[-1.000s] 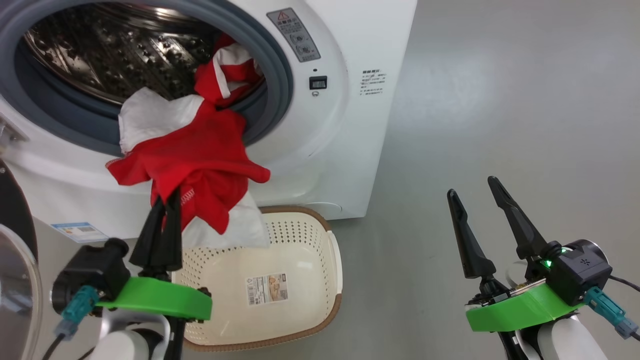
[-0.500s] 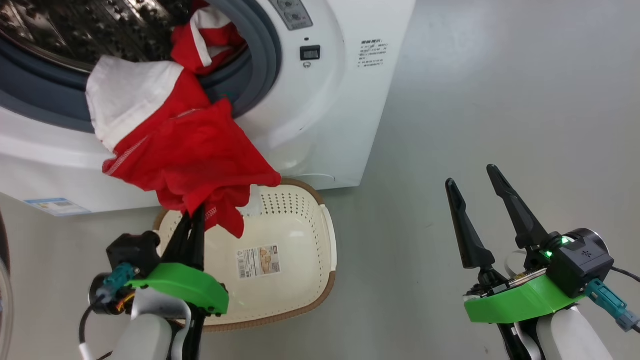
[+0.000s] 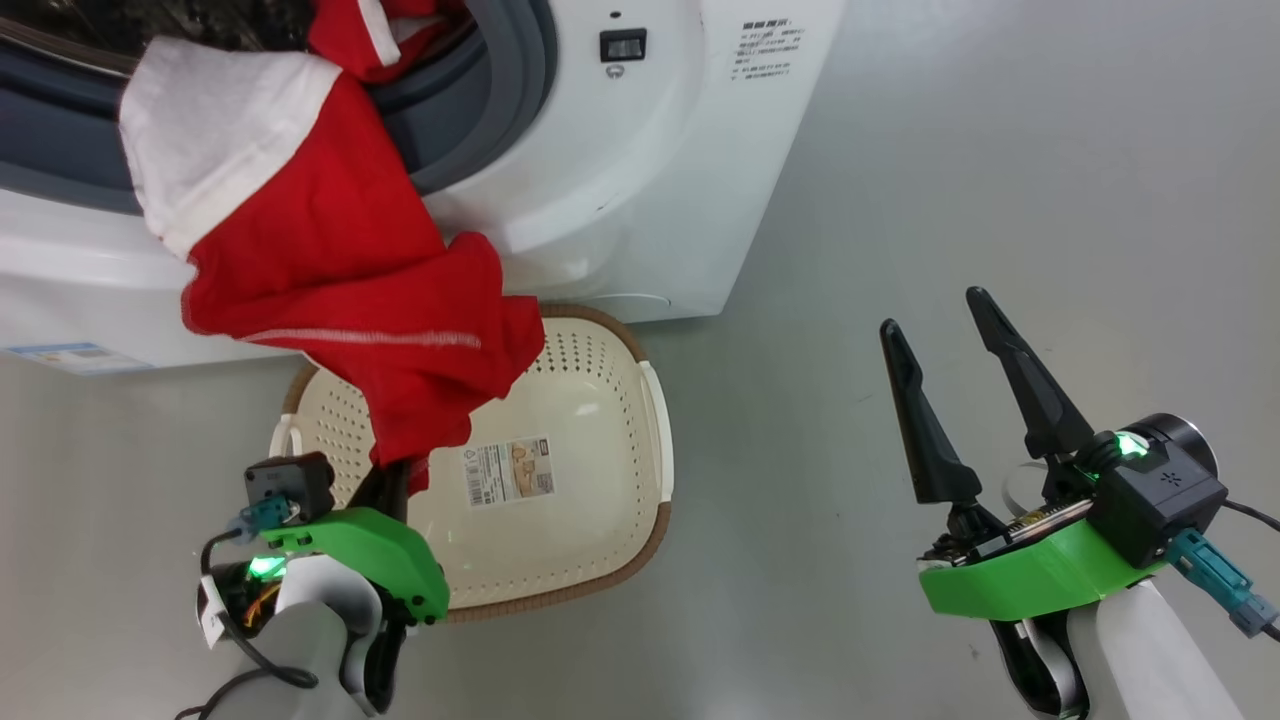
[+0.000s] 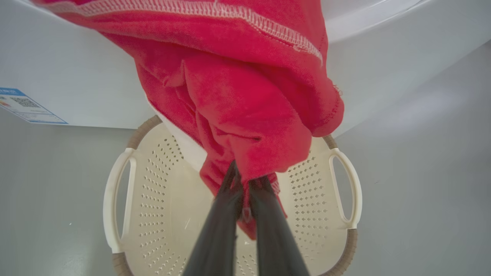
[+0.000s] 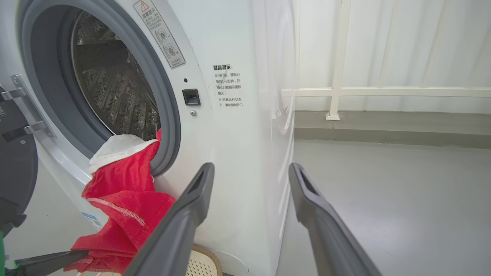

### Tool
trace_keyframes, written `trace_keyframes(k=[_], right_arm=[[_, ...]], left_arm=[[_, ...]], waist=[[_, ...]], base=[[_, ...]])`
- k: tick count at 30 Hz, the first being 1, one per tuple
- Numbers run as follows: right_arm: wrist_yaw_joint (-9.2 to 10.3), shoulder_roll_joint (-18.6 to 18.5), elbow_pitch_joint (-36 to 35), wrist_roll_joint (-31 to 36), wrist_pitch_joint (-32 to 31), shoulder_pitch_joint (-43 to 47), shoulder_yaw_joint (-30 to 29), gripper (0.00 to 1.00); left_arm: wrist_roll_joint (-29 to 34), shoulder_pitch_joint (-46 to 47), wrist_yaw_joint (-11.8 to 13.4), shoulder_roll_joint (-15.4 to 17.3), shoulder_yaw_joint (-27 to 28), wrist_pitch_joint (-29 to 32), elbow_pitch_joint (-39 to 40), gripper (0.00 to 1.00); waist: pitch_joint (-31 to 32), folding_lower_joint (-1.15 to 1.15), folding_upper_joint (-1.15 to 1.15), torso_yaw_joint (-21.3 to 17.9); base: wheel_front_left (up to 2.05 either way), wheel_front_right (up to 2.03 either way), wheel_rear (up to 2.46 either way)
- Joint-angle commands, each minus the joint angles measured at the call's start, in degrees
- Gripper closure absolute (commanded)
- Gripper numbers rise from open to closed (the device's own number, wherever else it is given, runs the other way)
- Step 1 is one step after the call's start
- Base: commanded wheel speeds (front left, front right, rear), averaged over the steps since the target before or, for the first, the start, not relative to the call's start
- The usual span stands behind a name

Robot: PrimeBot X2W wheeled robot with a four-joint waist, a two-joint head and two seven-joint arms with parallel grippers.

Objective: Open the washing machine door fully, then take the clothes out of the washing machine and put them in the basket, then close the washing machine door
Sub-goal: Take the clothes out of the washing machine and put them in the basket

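The washing machine [image 3: 620, 200] stands open, its drum [image 5: 111, 88] bare steel at the top. One of the clothes, a red garment [image 3: 330, 290] with a white panel, trails from the grey ring down over the basket [image 3: 610, 400]. My left gripper [image 3: 395, 478] is shut on its lower end above the basket; the left wrist view shows the fingers [image 4: 226, 218] pinching red fabric [image 4: 238, 96] over the basket [image 4: 115, 191]. Another red and white piece [image 3: 375, 30] lies in the opening. The washing machine door [image 5: 17, 168] is swung out at the left. My right gripper [image 3: 928, 308] hangs open, holding nothing.
Grey floor [image 3: 1000, 150] stretches to the right of the machine and around the basket. A white railing and a low ledge [image 5: 383, 92] stand behind the machine's right side. A blue sticker [image 3: 60, 357] sits low on the machine's front.
The head camera has tilted down. My left gripper has drawn the red garment further out of the drum and lower over the basket. The right gripper has stayed open in place.
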State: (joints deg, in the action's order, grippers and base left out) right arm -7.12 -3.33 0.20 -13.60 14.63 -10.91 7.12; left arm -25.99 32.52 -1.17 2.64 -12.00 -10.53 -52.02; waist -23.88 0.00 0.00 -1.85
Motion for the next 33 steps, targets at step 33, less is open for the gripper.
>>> trace_keyframes(k=[33], right_arm=[[-0.36, -0.43, -2.55, 0.56, 0.37, -7.22, 3.58, 0.00]], left_arm=[[-5.66, 10.12, -1.30, 0.24, -4.74, 0.35, -21.55, 0.91]], waist=[[-12.95, 0.00, 0.00, -1.54]], base=[[0.00, 0.00, 0.00]])
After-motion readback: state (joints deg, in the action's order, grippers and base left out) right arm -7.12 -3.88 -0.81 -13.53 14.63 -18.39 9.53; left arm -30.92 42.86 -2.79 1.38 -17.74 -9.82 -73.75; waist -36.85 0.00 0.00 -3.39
